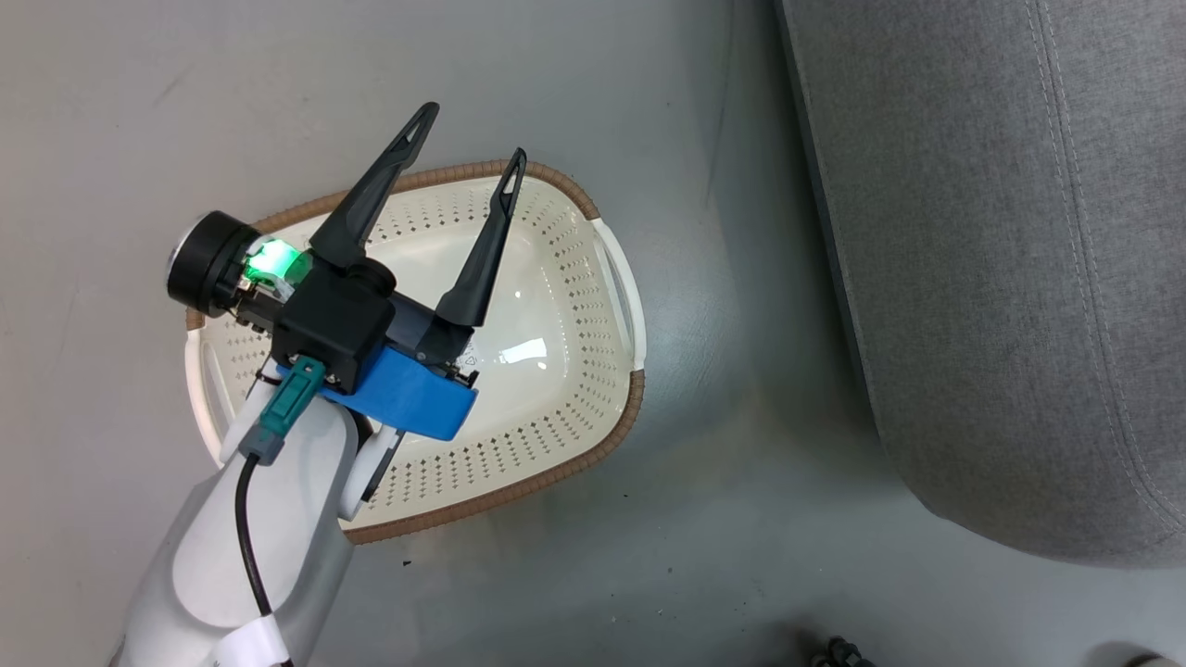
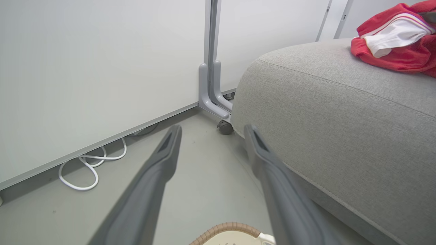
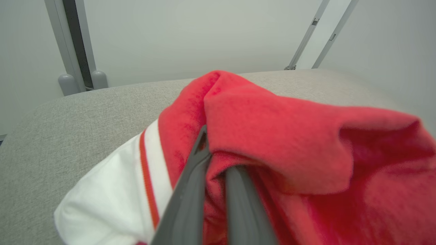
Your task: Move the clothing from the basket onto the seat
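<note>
Pale grey floor (image 1: pixel 556 93), white wall panels behind. The left gripper (image 1: pixel 473 132) hangs over the basket (image 1: pixel 565 306) with its fingers spread wide and nothing between them; the basket below it looks bare (glossy bottom showing). The right gripper (image 3: pixel 218 160) is pinched nearly closed on a fold of the red clothing (image 3: pixel 289 136), which bunches around and beyond its fingers on the seat (image 3: pixel 68 119). Step in hand, by judgement: delivery, with release not yet done. The next move calls for parting the fingers and lifting clear without dragging fabric. Bare upholstery lies left of and beyond the right gripper; the seat's rounded edge is some way off.
</note>
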Robot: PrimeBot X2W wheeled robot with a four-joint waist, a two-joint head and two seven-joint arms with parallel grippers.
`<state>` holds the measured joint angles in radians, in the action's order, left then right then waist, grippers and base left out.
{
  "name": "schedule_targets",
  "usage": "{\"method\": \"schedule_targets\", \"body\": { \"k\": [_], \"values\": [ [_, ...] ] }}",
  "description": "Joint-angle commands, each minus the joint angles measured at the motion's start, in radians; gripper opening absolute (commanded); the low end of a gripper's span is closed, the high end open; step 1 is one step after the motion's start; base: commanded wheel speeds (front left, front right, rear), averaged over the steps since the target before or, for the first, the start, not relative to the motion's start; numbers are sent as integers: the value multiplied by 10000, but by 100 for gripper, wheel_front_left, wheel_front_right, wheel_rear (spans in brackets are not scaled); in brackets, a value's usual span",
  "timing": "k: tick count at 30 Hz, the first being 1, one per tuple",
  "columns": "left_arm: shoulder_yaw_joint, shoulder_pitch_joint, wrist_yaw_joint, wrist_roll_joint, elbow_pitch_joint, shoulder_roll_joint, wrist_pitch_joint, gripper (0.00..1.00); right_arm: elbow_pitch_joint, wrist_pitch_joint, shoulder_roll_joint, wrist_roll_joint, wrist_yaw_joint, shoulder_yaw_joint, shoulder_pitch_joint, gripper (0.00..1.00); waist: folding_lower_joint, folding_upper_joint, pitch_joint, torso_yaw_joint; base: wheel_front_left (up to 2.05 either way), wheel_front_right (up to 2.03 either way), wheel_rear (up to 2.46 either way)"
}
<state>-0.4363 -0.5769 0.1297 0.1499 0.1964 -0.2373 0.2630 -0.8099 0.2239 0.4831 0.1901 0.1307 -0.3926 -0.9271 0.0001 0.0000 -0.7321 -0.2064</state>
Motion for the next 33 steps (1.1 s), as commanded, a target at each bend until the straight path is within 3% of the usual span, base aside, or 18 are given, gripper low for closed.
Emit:
{"method": "schedule_targets", "body": {
  "k": [1, 2, 3, 4, 5, 23, 33],
  "values": [
    [57, 59, 11, 1, -22, -6, 25, 100, -118, 77, -30, -86, 1, 2, -187, 0, -1, 0, 22, -11, 0, 0, 0],
    [113, 79, 11, 0, -16, 0, 25, 100, -191, 113, 1, -173, 1, -22, -216, 6, -1, 0, 31, -20, 0, 0, 0],
    [167, 96, 11, 6, -24, 26, 25, 100, -291, 129, -11, -201, 1, -45, -252, 38, -1, 0, 41, -27, 0, 0, 0],
    [193, 111, 11, 8, -39, 45, 25, 100, -375, 139, -48, -236, 1, -59, -297, 76, -1, 0, 54, -32, 0, 0, 0],
    [209, 121, 11, 2, -49, 66, 25, 100, -428, 152, -58, -279, 1, -66, -337, 100, -1, 0, 63, -35, 0, 0, 0],
    [310, 199, 11, 5, 6, 232, 25, 100, -967, 305, -105, -408, 1, 90, -520, 100, -1, 0, 357, 3, 0, 0, 0],
    [534, 701, 11, 368, 188, 736, 25, 100, -989, 250, -97, -332, 1, 640, 75, 100, -1, 0, 1474, 120, 0, 0, 0]
  ]
}}
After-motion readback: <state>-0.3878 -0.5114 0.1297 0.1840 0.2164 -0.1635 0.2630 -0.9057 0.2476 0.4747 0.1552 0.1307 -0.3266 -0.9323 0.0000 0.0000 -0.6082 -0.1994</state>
